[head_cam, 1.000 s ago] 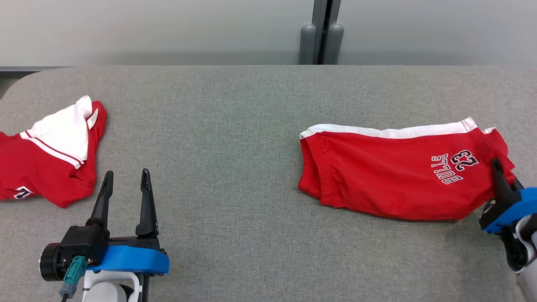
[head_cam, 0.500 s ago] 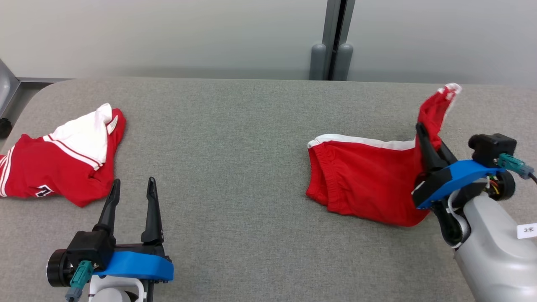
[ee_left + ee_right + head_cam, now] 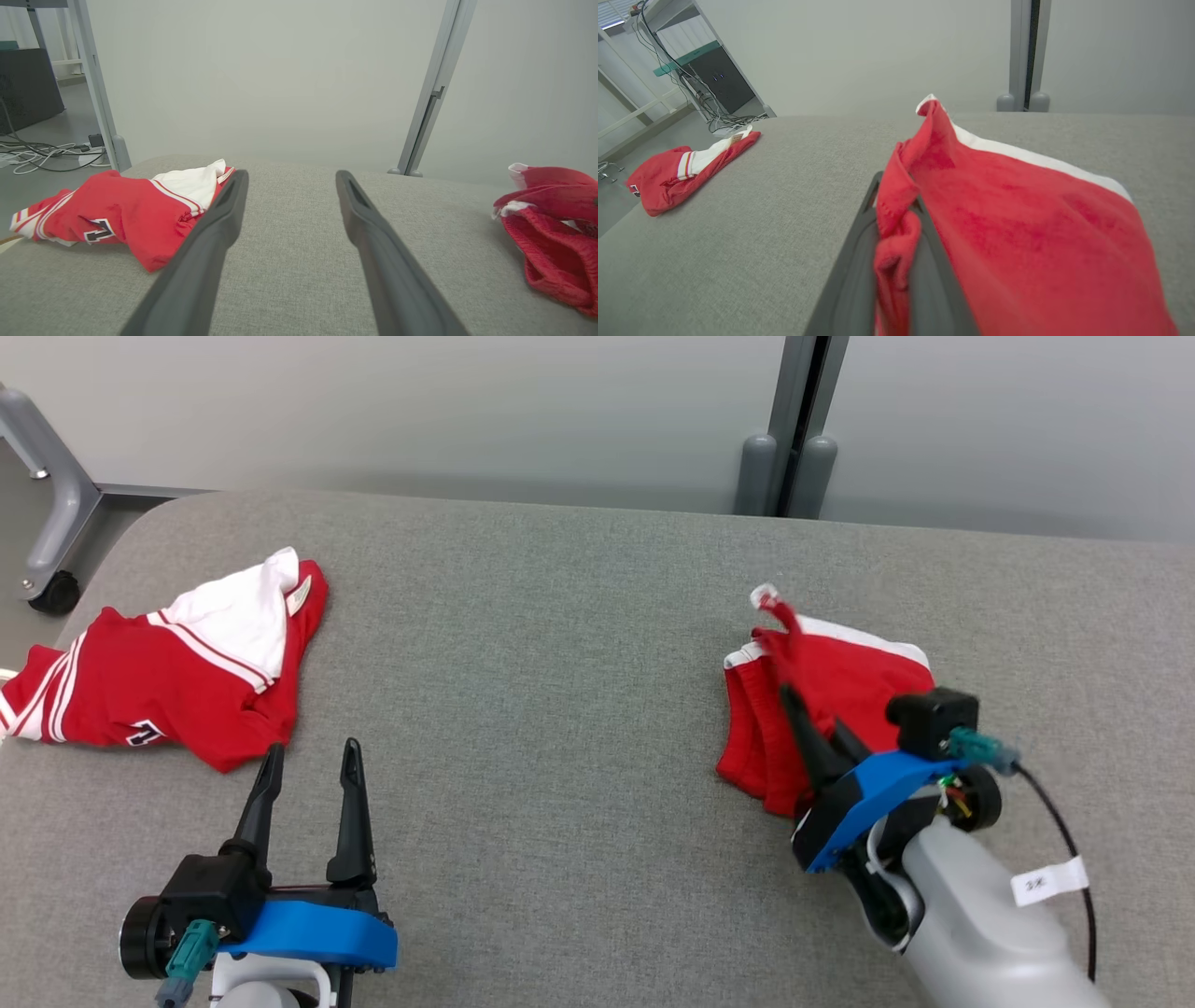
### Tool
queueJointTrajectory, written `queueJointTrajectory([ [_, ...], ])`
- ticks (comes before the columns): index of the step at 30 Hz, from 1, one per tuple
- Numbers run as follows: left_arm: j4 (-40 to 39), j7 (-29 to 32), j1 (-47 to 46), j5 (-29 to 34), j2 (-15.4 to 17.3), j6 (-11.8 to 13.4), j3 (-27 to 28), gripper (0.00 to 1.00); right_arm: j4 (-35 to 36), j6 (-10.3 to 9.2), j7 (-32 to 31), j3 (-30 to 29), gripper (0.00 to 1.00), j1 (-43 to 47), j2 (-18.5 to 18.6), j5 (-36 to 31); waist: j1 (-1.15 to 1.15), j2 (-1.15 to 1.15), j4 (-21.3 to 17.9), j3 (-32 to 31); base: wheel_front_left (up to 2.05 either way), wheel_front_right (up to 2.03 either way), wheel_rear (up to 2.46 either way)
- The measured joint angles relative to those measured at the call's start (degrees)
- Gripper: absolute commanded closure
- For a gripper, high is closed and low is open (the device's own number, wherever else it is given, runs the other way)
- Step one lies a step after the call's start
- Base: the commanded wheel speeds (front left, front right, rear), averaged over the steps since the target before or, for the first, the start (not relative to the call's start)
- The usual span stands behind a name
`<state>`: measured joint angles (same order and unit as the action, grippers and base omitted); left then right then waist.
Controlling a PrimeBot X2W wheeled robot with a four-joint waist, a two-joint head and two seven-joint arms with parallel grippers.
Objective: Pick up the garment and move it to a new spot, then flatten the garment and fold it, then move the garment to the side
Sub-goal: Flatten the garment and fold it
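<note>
I am pinching a raised hem corner of the red cloth shorts with white trim (image 3: 845,677), surely limp and light, bunched on the grey surface's (image 3: 560,709) right side, in my clenched right gripper (image 3: 810,714), my left gripper (image 3: 313,756) idling splayed and empty.

Left side of the grey worktop (image 3: 560,728), a crumpled red-and-white jersey (image 3: 140,700) lies alone. Behind it stand a pale wall, a grey post (image 3: 801,411) and a caster wheel (image 3: 53,593).
</note>
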<state>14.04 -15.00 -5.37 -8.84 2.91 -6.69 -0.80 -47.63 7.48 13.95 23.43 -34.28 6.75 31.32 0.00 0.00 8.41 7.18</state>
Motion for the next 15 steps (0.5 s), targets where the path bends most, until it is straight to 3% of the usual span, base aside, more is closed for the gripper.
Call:
queueJointTrajectory([
  [1,0.0,0.0,0.0,-0.2,0.0,0.0,0.0,0.0,-0.5,0.0,0.0,0.5,0.0,0.5,-0.5,0.0,0.0,0.0,0.0,0.0,0.0,0.0,0.0],
  [8,0.1,0.0,0.2,-0.2,0.0,0.1,-0.2,0.0,0.3,0.0,0.8,3.8,0.0,2.2,-1.9,0.4,0.0,0.0,-1.0,0.3,0.0,0.0,0.0],
  [15,0.1,0.0,0.2,0.0,0.0,0.2,-0.3,0.0,9.2,0.01,1.1,0.6,0.0,5.0,2.0,-1.2,0.0,0.01,-3.6,0.1,0.0,0.0,0.0],
])
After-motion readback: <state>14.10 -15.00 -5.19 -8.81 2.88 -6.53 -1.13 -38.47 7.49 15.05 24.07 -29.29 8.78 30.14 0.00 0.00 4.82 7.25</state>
